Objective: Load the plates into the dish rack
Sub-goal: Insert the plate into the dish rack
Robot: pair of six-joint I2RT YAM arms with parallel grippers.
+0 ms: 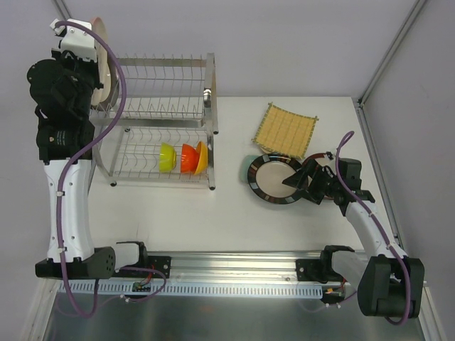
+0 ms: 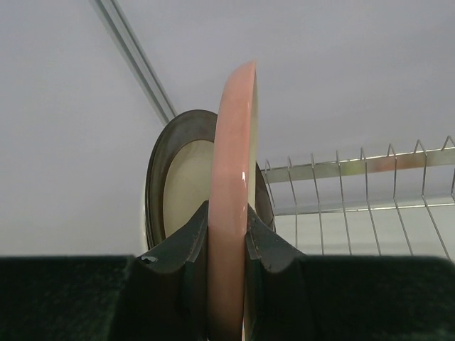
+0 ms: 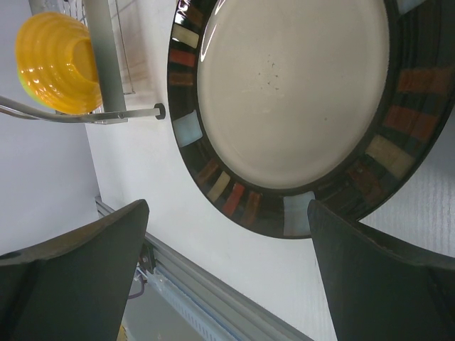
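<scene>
Plain grey walls (image 1: 298, 42) enclose a white tabletop (image 1: 234, 220), at the far-left part of which the dish rack (image 1: 163, 92) stands. The task is judged to be at an early stage. A dark-rimmed cream plate (image 2: 186, 177) is seen upright at the left end of the dish rack, apparently already slotted in the upper tier. A pink plate (image 2: 233, 142) is held on edge just in front of it, pinched at its lower rim by the left tool (image 2: 227, 220), whose fingers are closed tightly on it. It is not yet shown seated between prongs. Three small bowls (image 1: 183, 158) are lodged in the lower tier of the dish rack. Two pieces are left on the tabletop well to the right of the dish rack: a mosaic-rimmed plate (image 3: 291, 92) lying flat and, just beyond it, a yellow woven square mat (image 1: 286, 130). The right tool (image 3: 227, 213) is spread wide over the near rim of the mosaic-rimmed plate, and nothing is gripped by it. To the right of the pink plate, the upper-tier prongs (image 2: 362, 177) are bare, so ample slot room is offered. A clear strip of tabletop is left between the dish rack and the flat plate. The low rim of that plate and the right-hand posts of the dish rack are judged the edges to be minded.
</scene>
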